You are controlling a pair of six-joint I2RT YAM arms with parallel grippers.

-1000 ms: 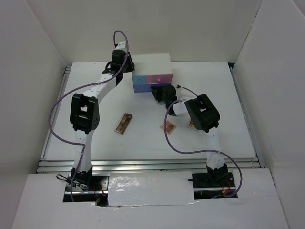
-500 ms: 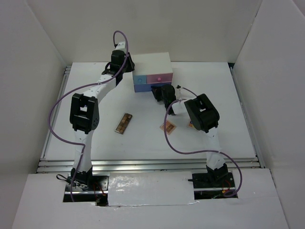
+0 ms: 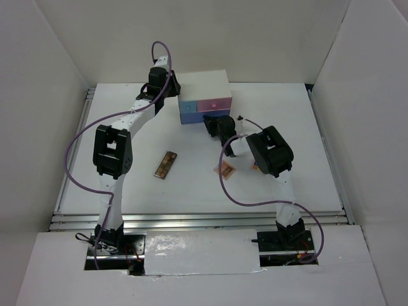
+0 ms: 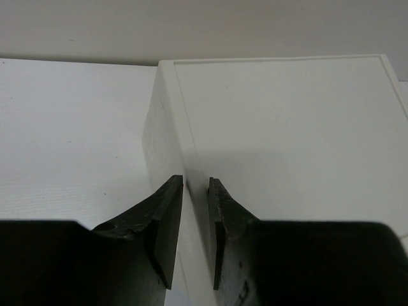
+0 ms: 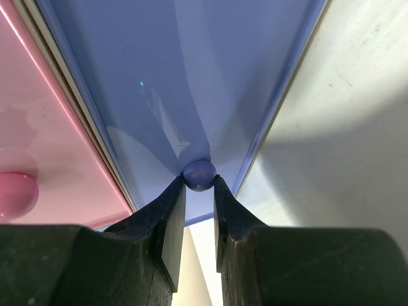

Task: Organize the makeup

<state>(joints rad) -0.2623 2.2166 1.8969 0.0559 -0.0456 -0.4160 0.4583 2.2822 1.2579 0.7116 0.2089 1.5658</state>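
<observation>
A: Checked the right tool (image 5: pixel 199 182)?

B: Found closed on the bluish-purple knob (image 5: pixel 199 173), lower middle of the wrist view. Pinched by the very tips only. Belonged to the bluish-purple drawer (image 5: pixel 210 83), next to the pink drawer (image 5: pixel 44 134) at the left edge.

A: And the left tool (image 4: pixel 196 186)?

B: Seen narrowly apart, astride the top edge of the white box (image 4: pixel 287 140), bottom centre of that view. Clamped or merely resting, could not tell.

A: Located the makeup?

B: Spotted out on the bench (image 3: pixel 287 127), centre of the overhead view, below the box. Long brown palette (image 3: pixel 166 165) left of centre, square palette (image 3: pixel 225 169) right of it, apart from each other. Glimpsed something small further right, mostly hidden under the right arm.

A: Judged the step?

B: Probably about to pull that drawer open.

A: Feared what?

B: A slip off the round knob, given so shallow a pinch. Also dragging the whole box toward the bottom of the frame, if not truly pinned at its left edge. Worried too about the right elbow hanging near the square palette: could have knocked it aside on the pull-back.
</observation>
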